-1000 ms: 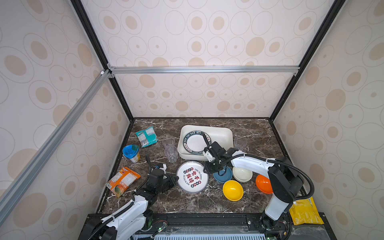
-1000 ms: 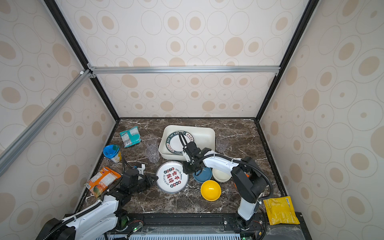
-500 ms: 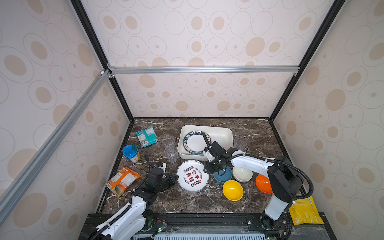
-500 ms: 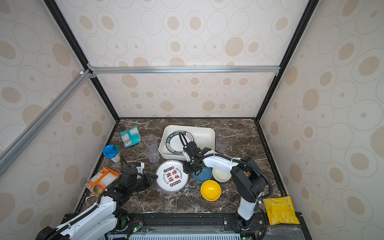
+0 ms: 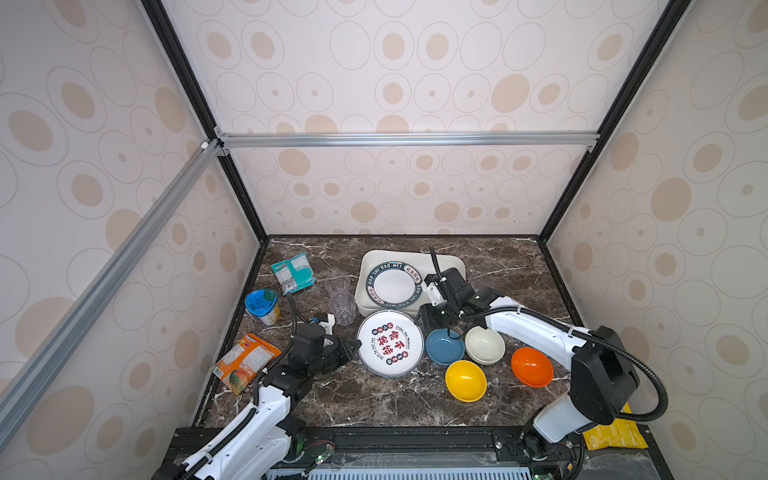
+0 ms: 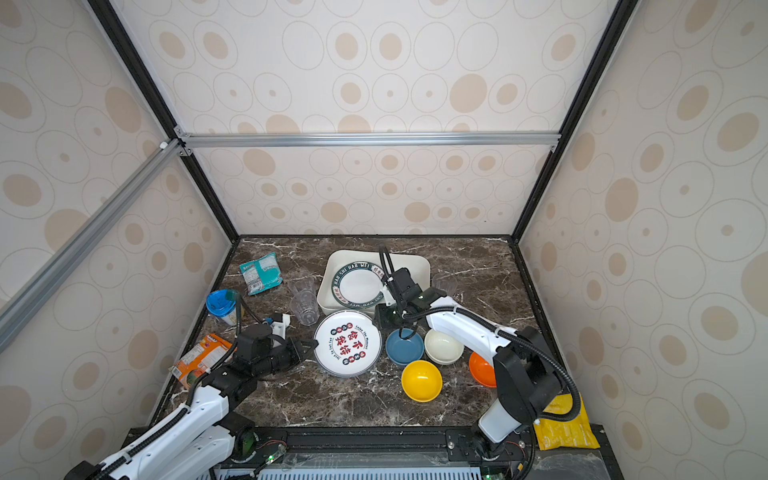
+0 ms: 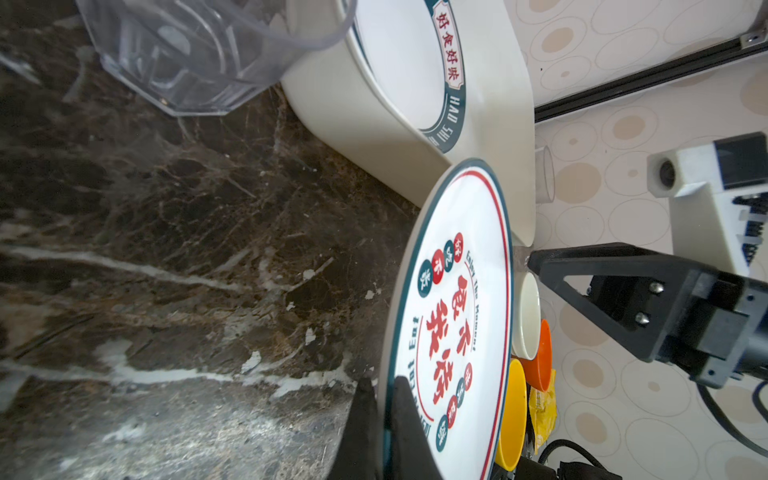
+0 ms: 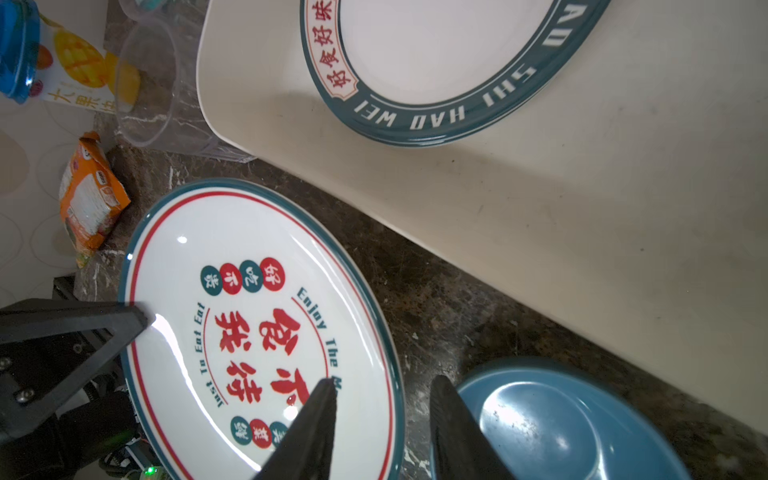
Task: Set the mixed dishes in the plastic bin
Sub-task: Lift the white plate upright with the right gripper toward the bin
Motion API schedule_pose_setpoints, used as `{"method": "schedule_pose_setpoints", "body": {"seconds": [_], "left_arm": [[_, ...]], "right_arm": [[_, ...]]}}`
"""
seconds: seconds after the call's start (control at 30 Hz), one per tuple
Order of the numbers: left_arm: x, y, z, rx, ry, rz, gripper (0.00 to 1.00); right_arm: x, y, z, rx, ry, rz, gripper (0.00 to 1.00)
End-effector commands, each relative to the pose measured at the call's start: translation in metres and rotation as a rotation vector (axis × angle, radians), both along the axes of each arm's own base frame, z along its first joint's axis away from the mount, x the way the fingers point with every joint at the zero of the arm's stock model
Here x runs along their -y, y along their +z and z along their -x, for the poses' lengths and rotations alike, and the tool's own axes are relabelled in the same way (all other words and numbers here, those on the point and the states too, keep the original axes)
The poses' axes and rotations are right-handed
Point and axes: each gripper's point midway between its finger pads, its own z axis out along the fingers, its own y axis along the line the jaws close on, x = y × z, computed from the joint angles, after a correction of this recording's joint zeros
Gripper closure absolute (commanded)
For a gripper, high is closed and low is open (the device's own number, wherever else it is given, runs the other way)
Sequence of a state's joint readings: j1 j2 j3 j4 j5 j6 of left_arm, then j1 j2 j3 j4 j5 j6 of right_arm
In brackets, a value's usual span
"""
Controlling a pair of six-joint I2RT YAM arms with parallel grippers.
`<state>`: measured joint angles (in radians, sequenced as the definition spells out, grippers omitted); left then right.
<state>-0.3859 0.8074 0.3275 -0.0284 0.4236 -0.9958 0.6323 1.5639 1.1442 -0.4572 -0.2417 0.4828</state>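
A white plate with red characters (image 5: pixel 390 343) (image 6: pixel 347 344) is held up off the marble table just in front of the plastic bin (image 5: pixel 407 254) (image 6: pixel 415 259). My left gripper (image 5: pixel 355 345) (image 7: pixel 380 380) is shut on that plate's left rim (image 7: pixel 453 324). My right gripper (image 5: pixel 432 320) (image 8: pixel 382 380) is open and straddles the opposite rim (image 8: pixel 257 332), one finger over the plate and one beside the blue bowl (image 5: pixel 444 347) (image 8: pixel 561 419). A dark-rimmed plate (image 5: pixel 394 286) lies in the bin. Cream (image 5: pixel 484 345), yellow (image 5: pixel 465 380) and orange (image 5: pixel 532 367) bowls sit to the right. Two clear cups (image 5: pixel 341 305) stand left of the bin.
A teal snack packet (image 5: pixel 293 272), a blue-lidded cup (image 5: pixel 262 305) and an orange packet (image 5: pixel 245 363) lie along the left wall. A yellow packet (image 5: pixel 615 434) sits off the table's front right corner. Another clear cup (image 5: pixel 482 282) stands right of the bin.
My right gripper's jaws have widened a little around the plate's rim. The left arm has shifted slightly. The plate has been lifted and moved a little toward the bin.
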Motion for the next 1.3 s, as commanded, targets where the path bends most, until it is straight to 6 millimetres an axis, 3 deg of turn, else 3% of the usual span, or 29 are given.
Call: {"method": "schedule_pose_setpoints", "body": {"seconds": [0.0, 0.23, 0.47, 0.6, 0.8, 1.0, 1.07, 1.13, 1.27], "left_arm": [[0.01, 0.043, -0.016, 0.107, -0.01, 0.095, 1.0], [0.019, 0.071, -0.029, 0.159, -0.02, 0.168, 1.0], [0.021, 0.085, -0.036, 0.185, -0.018, 0.204, 1.0], [0.023, 0.086, -0.041, 0.187, -0.011, 0.224, 1.0], [0.025, 0.095, -0.052, 0.218, -0.005, 0.232, 1.0], [0.028, 0.098, -0.068, 0.222, -0.007, 0.223, 1.0], [0.028, 0.1, -0.074, 0.225, -0.003, 0.215, 0.93], [0.026, 0.103, -0.08, 0.23, 0.01, 0.201, 0.78], [0.017, 0.105, -0.092, 0.235, 0.045, 0.177, 0.63]], "right_arm": [[0.005, 0.005, -0.001, -0.03, -0.029, -0.057, 0.59], [-0.001, 0.009, -0.006, -0.065, -0.045, -0.168, 0.59], [-0.005, 0.01, -0.009, -0.075, -0.053, -0.224, 0.62], [-0.009, 0.015, -0.012, -0.073, -0.053, -0.257, 0.72], [-0.006, 0.02, -0.024, -0.073, -0.075, -0.296, 0.95], [-0.004, 0.031, -0.04, -0.037, -0.088, -0.321, 1.0], [-0.001, 0.033, -0.047, -0.031, -0.098, -0.339, 1.0], [0.003, 0.036, -0.055, -0.024, -0.115, -0.354, 1.0], [0.012, 0.042, -0.073, 0.006, -0.15, -0.39, 1.0]]}}
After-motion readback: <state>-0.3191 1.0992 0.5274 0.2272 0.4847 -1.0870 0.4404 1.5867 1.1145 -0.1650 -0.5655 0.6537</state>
